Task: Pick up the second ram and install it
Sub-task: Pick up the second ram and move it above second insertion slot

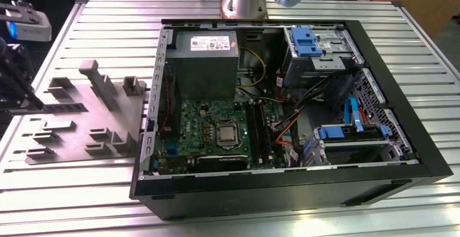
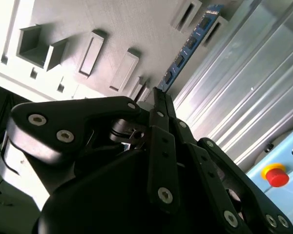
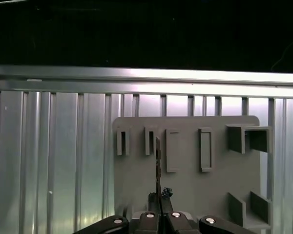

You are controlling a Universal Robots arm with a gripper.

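**A:** What does the ram stick (image 2: 188,46) look like?

**B:** It is long, thin and flat. It is blue, with small black squares in a row along it. In the first wrist view you look at its edge, so it is just a thin dark line.

**A:** Where is it?

**B:** One end sits in the claw (image 2: 158,93). The rest sticks straight out over the grey plate (image 2: 112,29) with the little blocks and slots. Its far end is near two small blocks. I cannot tell if it touches them.

**A:** What is the claw doing?

**B:** It is pinched tight on the stick, one finger on each flat side.

**A:** And the arm?

**B:** The claw points at the grey plate, which lies on the ribbed metal table (image 3: 49,161). In the exterior view the arm (image 1: 243,2) reaches in from the left edge, over the grey plate.
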